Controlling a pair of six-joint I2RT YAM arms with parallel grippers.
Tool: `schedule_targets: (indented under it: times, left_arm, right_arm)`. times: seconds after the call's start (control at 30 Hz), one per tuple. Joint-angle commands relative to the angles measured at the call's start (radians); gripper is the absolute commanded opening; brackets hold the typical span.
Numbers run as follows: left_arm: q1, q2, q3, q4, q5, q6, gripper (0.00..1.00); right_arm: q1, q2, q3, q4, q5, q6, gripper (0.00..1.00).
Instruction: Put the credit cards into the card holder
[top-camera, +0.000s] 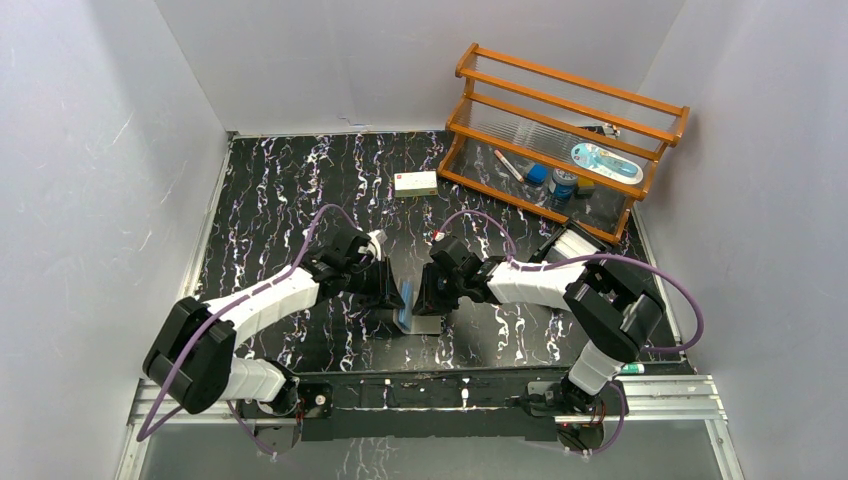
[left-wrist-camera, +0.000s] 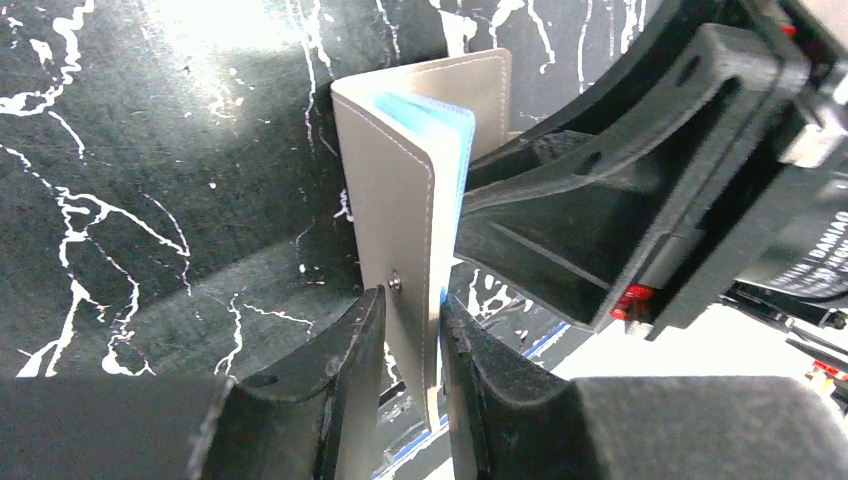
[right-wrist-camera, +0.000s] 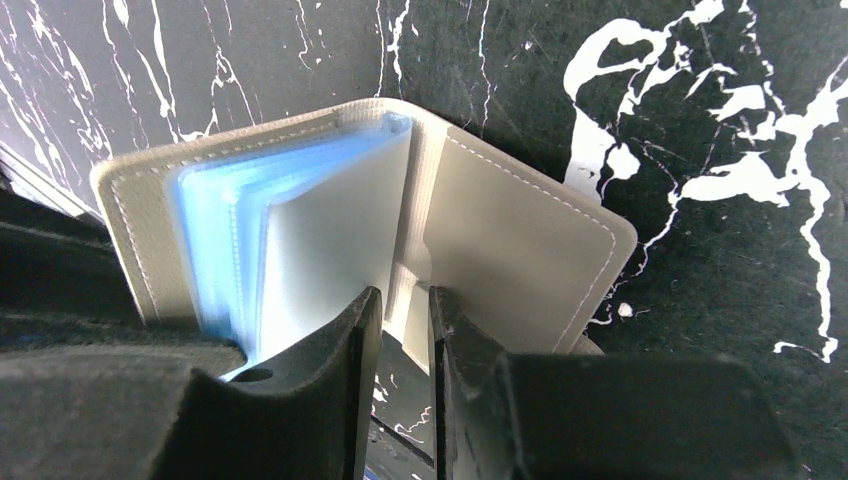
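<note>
Card holder (top-camera: 412, 305): stands half open at the near centre of the bench (top-camera: 300, 180), between both arms.
Left pincer (left-wrist-camera: 410, 300): narrow astride one cover; we cannot tell if it grips.
Right pincer (right-wrist-camera: 398, 300): narrow at the fold; grip equally unclear.
Risk: we judge a slack hold lets it flop shut.

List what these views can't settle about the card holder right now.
Top view: card holder mostly hidden between left gripper and right gripper.
Left wrist: whether its fingers actually pinch the card holder; contact unclear.
Right wrist: blue sleeves blurred; any credit cards inside unreadable.
</note>
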Motion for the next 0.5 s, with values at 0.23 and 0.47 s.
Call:
schedule_targets:
  times: [0.23, 0.47]
  left_arm:
    - [-0.004, 0.003, 0.033, -0.044, -0.031, 0.017, 0.32]
    - [-0.004, 0.02, 0.054, -0.04, -0.033, 0.021, 0.38]
  right_arm:
    - [-0.006, -0.016, 0.066, -0.014, 0.003, -0.036, 0.32]
    - [-0.006, -0.013, 0.066, -0.015, 0.001, -0.035, 0.32]
